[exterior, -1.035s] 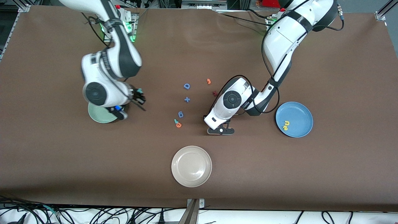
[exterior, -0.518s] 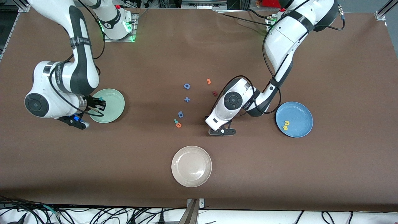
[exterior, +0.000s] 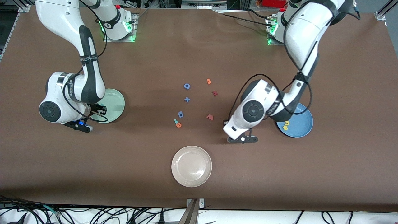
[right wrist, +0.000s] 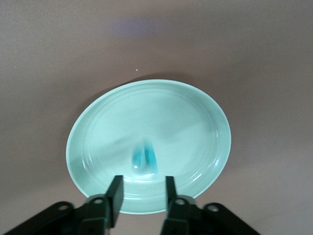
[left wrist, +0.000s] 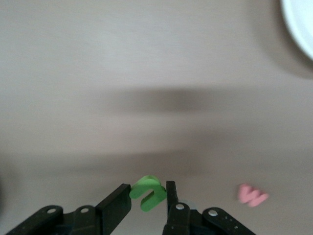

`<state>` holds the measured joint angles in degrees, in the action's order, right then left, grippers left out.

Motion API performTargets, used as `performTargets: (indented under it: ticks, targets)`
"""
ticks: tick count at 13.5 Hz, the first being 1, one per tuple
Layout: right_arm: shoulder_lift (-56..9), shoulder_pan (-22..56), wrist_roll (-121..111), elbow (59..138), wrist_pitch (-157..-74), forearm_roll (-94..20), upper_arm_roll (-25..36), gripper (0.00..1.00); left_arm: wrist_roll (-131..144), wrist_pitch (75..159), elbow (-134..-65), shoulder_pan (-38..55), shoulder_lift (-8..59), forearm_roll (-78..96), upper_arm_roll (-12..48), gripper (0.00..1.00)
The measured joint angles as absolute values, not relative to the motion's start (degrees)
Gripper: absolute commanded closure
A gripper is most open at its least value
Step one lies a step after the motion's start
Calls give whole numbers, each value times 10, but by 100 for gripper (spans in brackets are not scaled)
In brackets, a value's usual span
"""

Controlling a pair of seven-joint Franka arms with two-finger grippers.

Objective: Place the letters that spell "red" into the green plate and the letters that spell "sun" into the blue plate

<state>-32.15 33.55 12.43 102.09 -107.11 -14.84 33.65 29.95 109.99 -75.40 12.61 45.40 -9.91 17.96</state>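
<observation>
Teal "d" (right wrist: pixel 143 161): now falling blurred into the green plate (right wrist: pixel 195 122), released by the right hand (right wrist: pixel 142 193), fingers apart, which a second ago carried it. Green arch letter (left wrist: pixel 147 192): clamped in the left hand (left wrist: pixel 148 198), since moved toward the blue plate (exterior: pixel 300 123) holding two yellow letters (exterior: pixel 285 125). Brown worktop (exterior: pixel 279 174): teal "r" (exterior: pixel 175 121) and orange "e" (exterior: pixel 178 125) remain; cables along its front edge.

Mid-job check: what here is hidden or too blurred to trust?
- Teal letter: motion-blurred in right wrist view; shape unreadable.
- Green plate: front view, right arm covers part.
- Blue plate: front view, left arm covers one edge.
- Green letter: hidden in front view under left arm.
</observation>
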Motion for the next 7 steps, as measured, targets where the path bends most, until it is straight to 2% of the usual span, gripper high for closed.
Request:
performTargets:
  ticks: [1,3,7]
  targets:
    - [-321,336,124,1021,-1071,-148,336,2,278,1069,-755,114,449,-117,177,95]
    - [-319,339,124,1021,-1071,-149,336,2,250,1009,-762,97,446,-185,173,99]
    - [-296,365,145,995,-1069,-149,334,2,191,985,-782,62,444,-222,169,99]
